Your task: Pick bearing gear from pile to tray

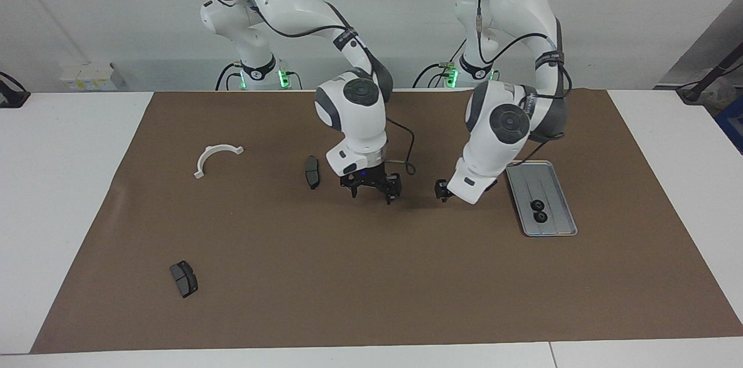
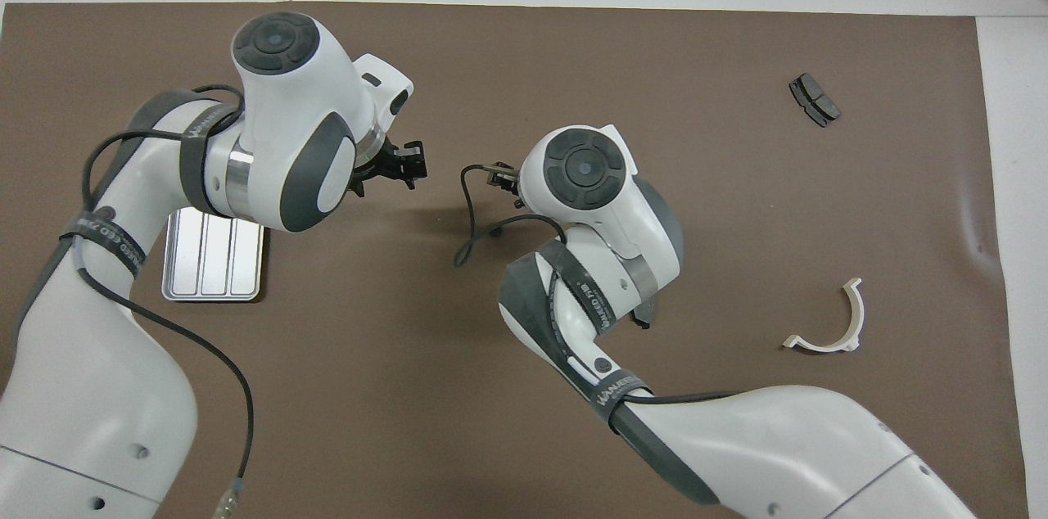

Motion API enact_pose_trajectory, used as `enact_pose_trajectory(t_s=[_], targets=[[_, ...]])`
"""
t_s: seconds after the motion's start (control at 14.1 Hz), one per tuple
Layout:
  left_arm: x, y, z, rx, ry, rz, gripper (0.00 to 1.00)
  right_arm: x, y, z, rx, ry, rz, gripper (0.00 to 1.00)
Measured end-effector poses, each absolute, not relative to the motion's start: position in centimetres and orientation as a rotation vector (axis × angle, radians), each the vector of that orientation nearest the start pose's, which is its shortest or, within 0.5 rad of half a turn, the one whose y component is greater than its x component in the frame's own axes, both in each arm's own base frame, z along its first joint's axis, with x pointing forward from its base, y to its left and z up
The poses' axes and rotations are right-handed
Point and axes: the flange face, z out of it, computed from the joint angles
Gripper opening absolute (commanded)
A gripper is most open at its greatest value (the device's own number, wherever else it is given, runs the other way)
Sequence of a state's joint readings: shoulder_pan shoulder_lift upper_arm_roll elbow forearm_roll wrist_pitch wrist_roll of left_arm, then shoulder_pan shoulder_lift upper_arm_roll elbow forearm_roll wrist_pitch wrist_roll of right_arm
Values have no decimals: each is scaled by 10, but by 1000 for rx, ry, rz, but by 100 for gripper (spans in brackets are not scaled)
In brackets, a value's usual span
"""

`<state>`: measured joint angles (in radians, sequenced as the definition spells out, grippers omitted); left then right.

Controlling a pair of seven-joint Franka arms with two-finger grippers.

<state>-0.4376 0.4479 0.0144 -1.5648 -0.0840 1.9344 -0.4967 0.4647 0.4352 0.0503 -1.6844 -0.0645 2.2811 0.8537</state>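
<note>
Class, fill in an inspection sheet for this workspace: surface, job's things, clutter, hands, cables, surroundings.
Surface: brown mat on a white table.
Job's things: tray toward the left arm's end, two gears in it; no loose gear seen on the mat.
Clutter: white bracket; one pad beside the right hand, another farther from the robots.
Hands: right hand open, low over the mat's middle, nothing seen in it; left hand over the mat beside the tray.
Cables: black loop at the right wrist.
Surroundings: white wall; white box behind the table.
</note>
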Motion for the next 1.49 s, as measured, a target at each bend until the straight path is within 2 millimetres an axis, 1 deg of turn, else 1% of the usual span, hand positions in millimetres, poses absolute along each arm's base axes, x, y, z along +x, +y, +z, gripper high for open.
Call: enact_pose_trajectory(t_s=[0.21,0.28,0.42,0.5,0.64,0.78,0.85,0.99,1.06,1.13,1.2,1.27,1.42,1.49], targets=[[588,-337,370,-3169,-228,111,65,590,263,398,-3038,464,-241,100],[581,-352,365,-3176,-266,82,65,586,242,410,-3055,462,-227,100],[567,-375,354,-3188,-312,41,64,584,206,436,-3070,458,-229,100],[560,-384,348,-3190,-320,34,63,585,186,451,-3071,454,-248,100],[551,-395,338,-3186,-314,41,63,587,146,481,-3072,465,-282,100],[544,-401,328,-3175,-300,61,62,584,107,515,-3092,478,-265,100],[542,-402,323,-3172,-293,63,62,583,93,534,-3102,471,-251,100],[540,-402,318,-3172,-289,54,61,581,75,568,-3102,445,-213,100],[540,-401,316,-3173,-290,51,61,580,65,582,-3095,429,-185,100],[540,-401,315,-3174,-290,49,60,578,55,592,-3095,410,-157,100],[540,-401,313,-3177,-291,41,60,576,46,598,-3102,387,-122,100],[541,-401,311,-3182,-292,29,60,572,41,599,-3112,362,-74,100],[543,-403,303,-3187,-309,8,59,564,45,596,-3126,335,9,100],[544,-404,299,-3187,-313,-3,58,563,48,595,-3129,325,24,100]])
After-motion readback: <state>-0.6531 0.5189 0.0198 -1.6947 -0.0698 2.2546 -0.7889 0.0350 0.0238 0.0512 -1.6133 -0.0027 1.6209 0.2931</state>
